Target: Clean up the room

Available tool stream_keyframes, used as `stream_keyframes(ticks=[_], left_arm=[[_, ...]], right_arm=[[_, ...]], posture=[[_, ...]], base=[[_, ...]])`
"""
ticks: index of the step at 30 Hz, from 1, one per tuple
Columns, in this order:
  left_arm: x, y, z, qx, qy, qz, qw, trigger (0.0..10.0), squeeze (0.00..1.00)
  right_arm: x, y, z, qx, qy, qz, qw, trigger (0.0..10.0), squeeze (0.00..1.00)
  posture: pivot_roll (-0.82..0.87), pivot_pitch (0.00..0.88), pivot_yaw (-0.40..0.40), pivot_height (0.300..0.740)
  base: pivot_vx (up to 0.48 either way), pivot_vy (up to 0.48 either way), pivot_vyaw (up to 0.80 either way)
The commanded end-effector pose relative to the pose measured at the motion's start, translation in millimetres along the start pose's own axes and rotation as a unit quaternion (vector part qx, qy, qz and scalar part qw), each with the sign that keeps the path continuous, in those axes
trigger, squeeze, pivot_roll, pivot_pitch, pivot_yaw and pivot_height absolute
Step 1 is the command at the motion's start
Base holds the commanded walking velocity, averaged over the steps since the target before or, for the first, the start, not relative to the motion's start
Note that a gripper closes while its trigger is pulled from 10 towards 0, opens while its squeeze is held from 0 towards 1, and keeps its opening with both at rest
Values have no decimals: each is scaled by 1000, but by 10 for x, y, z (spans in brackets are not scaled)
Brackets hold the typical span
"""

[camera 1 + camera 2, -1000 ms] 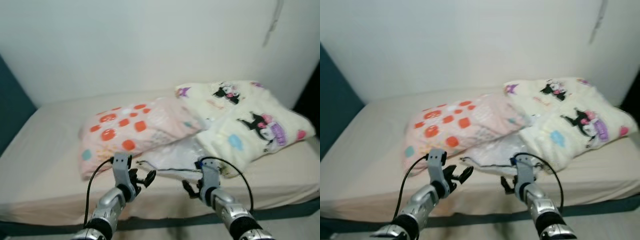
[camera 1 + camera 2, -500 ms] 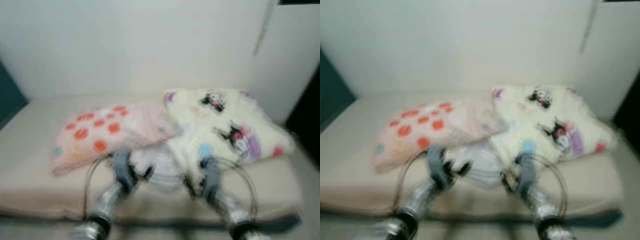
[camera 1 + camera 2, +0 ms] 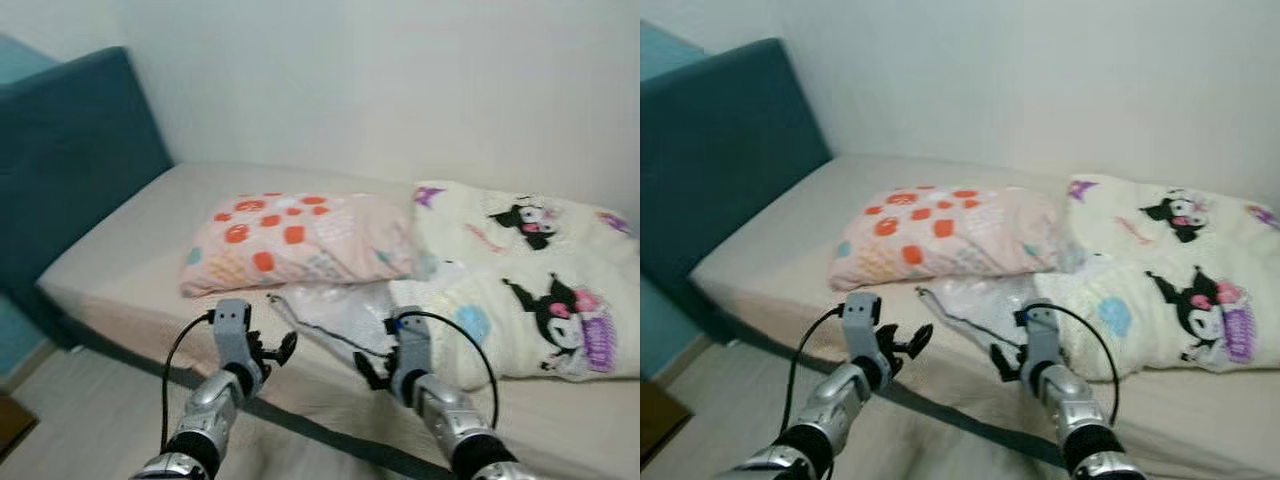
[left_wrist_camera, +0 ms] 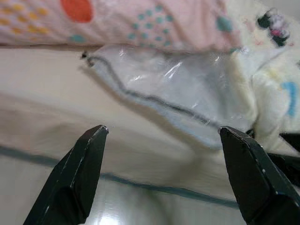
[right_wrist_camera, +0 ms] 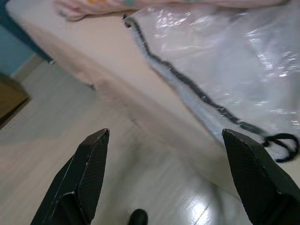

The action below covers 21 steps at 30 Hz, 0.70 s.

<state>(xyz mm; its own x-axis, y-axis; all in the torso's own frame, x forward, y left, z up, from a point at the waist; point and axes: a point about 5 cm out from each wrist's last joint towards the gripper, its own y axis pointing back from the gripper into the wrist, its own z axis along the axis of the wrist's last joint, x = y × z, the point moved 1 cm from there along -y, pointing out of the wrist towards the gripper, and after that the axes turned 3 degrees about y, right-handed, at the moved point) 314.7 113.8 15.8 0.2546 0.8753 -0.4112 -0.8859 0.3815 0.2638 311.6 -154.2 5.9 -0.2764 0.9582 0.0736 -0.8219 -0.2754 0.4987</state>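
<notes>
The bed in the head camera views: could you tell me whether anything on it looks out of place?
Yes. A clear plastic zip bag lies crumpled near the mattress front edge, partly tucked under the pink dotted pillow and the cream cartoon blanket. It looks like loose packaging. Both claws, left and right, hang open before it.

You see two silver, segmented forearms, each ending in a grey wrist block, a looping black cable and black two-fingered end effectors: left end effector (image 3: 268,352), right end effector (image 3: 372,372).

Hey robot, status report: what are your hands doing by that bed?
Left gripper and right gripper open, empty, short of the bed. Plastic bag lies at its edge, against the pillow. Nothing between.
</notes>
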Motion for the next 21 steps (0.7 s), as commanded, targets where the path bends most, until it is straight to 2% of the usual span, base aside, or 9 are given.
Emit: stream_keyframes(ticks=[1, 9, 11, 15, 21], left_arm=[[49, 30, -39, 8, -2, 11, 1000, 10000, 0], [57, 35, -35, 9, -6, 8, 1000, 10000, 0], [33, 33, -32, 7, -9, -5, 1000, 10000, 0], [-5, 31, -39, 7, -14, -23, 1000, 10000, 0], [-33, 21, -45, 8, -11, -28, 1000, 10000, 0]], right_arm=[[4, 4, -26, 1, -9, 0, 1000, 10000, 0], [-55, 11, 1, -6, -12, -22, 1000, 10000, 0], [-163, 28, 29, -15, -23, -62, 998, 10000, 0], [-337, 69, 64, -19, -29, -120, 992, 10000, 0], [-437, 94, 102, -16, -16, -149, 989, 10000, 0]], posture=[[-138, 28, 59, 740], [-138, 22, 59, 740], [-138, 22, 59, 740], [-139, 24, 60, 740], [-139, 32, 57, 740]], base=[[0, 0, 800], [0, 0, 800], [0, 0, 800], [0, -294, 0], [0, -472, 0]])
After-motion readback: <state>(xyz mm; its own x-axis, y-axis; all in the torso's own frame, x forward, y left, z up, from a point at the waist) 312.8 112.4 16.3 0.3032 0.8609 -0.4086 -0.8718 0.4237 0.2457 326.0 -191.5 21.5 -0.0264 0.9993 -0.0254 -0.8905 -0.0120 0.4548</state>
